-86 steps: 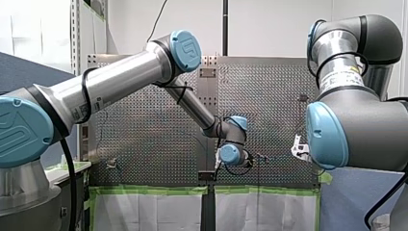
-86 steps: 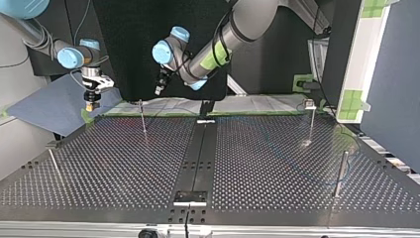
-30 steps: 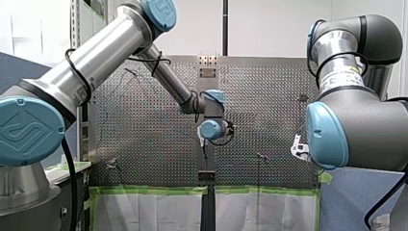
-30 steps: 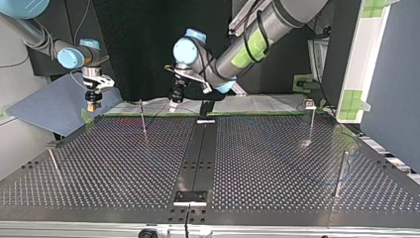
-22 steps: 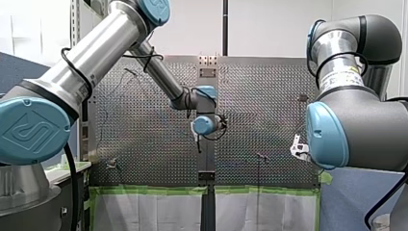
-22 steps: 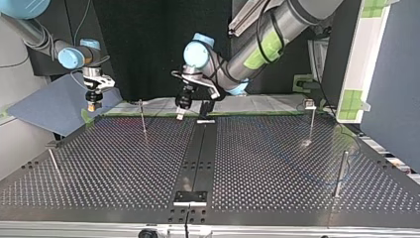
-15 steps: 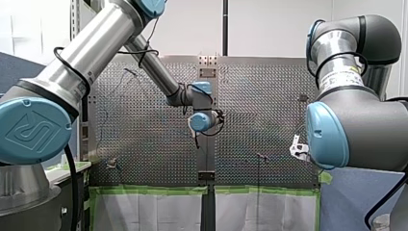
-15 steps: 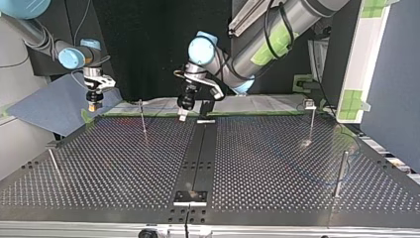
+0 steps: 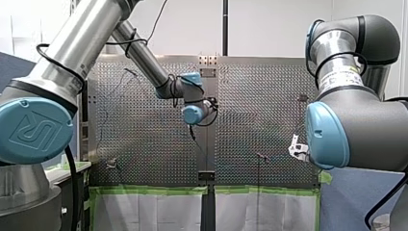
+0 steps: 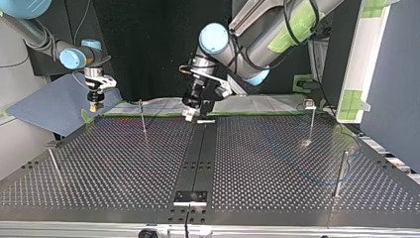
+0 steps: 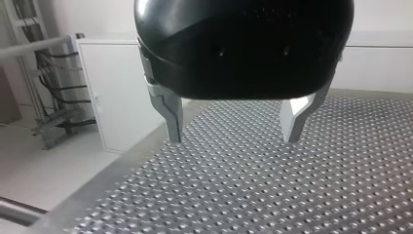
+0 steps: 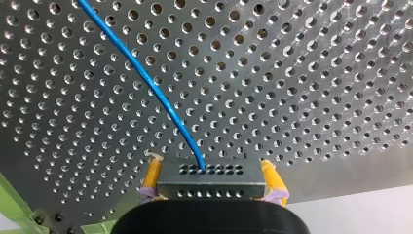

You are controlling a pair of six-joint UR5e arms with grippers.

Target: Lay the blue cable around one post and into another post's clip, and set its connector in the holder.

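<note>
front view: my left arm comes in from the left. my left gripper (image 9: 192,133) hangs over the table (image 9: 144,120), next to the dark centre strip (image 9: 208,144). can't tell its fingers from here. my right arm (image 9: 356,125) fills the right side and hides most of its own gripper. a thin post (image 9: 260,157) stands toward the arms' side edge with bare plate all round it.

top view: left gripper (image 10: 189,115) points down and lines up with the arms' side edge, just beside the strip. my right gripper (image 10: 94,105) hangs at the corner on the view's far left, yellow at its tip, about over the green tape on that edge. four posts: one (image 10: 142,118) between the two grippers, one (image 10: 53,164) by the view's left edge, and two (image 10: 311,122) (image 10: 340,173) toward the right edge. the whole middle of the plate is open.

left wrist view: the metal fingers (image 11: 171,114) are spread wide with nothing between them, only perforated plate under and ahead. the table's edge runs off to one side, and a white cabinet (image 11: 117,92) stands beyond it.

right wrist view: the yellow pads (image 12: 152,176) are clamped on both ends of the grey connector (image 12: 209,179). the blue cable (image 12: 146,80) leaves its middle and runs off across the plate. the plate's edge and a bit of green tape (image 12: 9,204) sit just beside the gripper.
</note>
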